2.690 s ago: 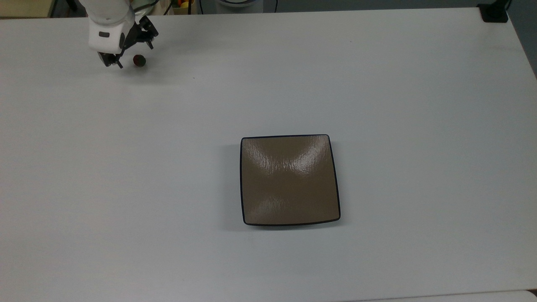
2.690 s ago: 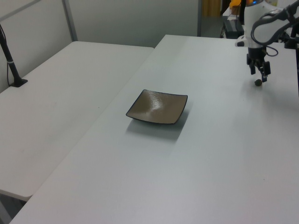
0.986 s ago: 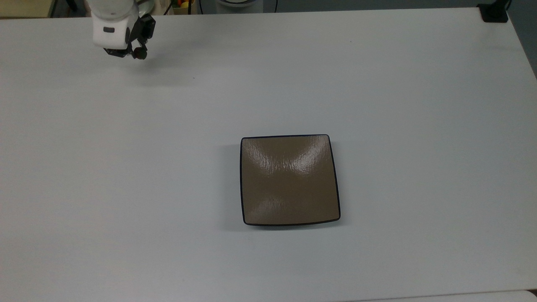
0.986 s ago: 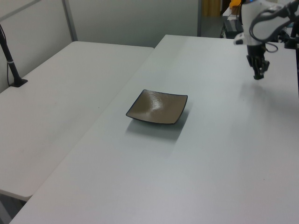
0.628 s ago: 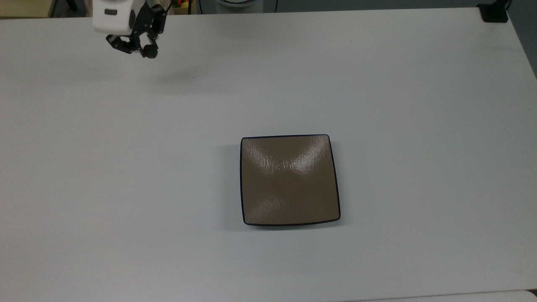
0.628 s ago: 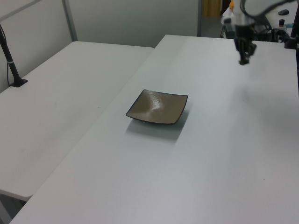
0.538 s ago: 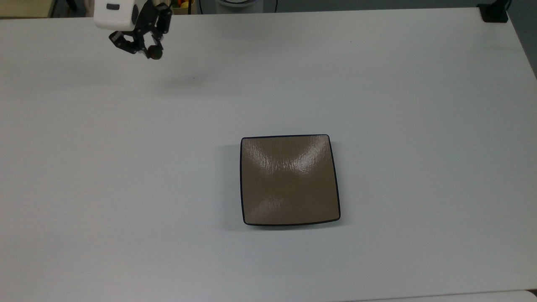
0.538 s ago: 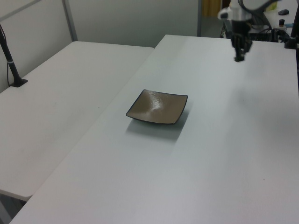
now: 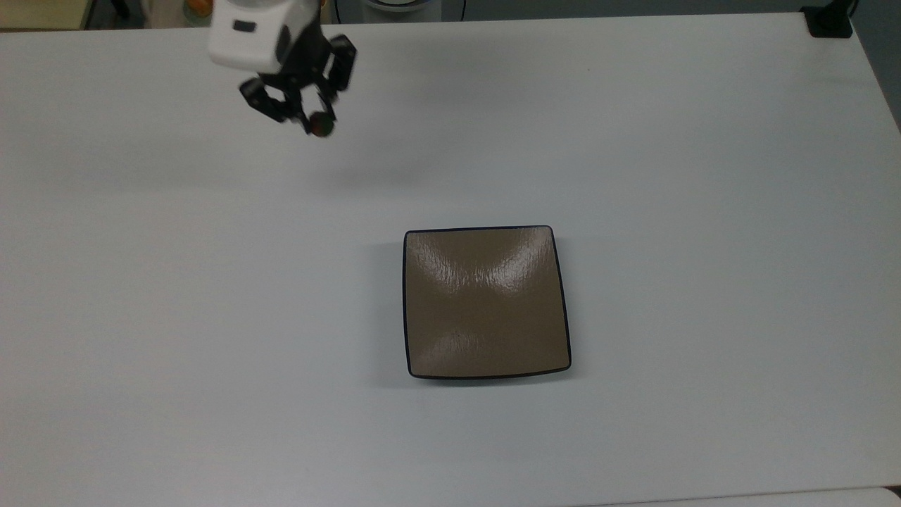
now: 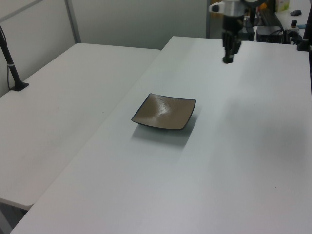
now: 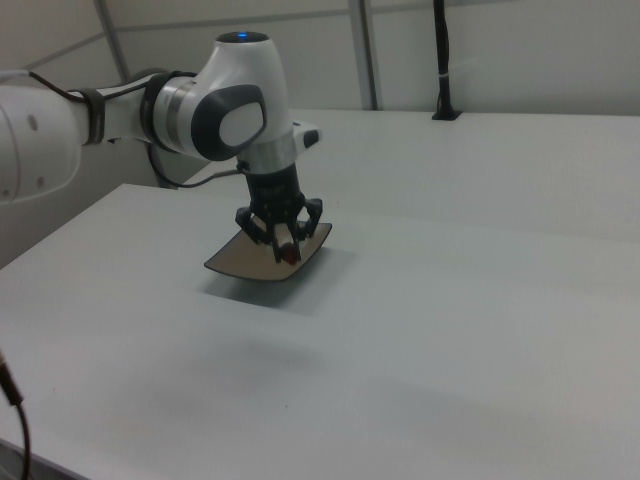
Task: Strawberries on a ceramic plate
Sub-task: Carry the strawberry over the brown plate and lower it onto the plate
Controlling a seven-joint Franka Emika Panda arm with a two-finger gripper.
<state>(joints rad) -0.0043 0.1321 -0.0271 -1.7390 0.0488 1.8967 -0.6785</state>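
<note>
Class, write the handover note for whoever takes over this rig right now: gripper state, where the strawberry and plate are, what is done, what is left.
Gripper: shut on the strawberry, held above the table.
Ceramic plate: bare, on the table, toward the top view's lower right of the gripper.
Done: strawberry picked up.
Left: carry it over the plate, lower, release.

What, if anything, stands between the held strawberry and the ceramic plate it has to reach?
Nothing visible does. The end effector holds the strawberry above bare white table, and that stretch runs unbroken to the ceramic plate, whose surface is bare too.
</note>
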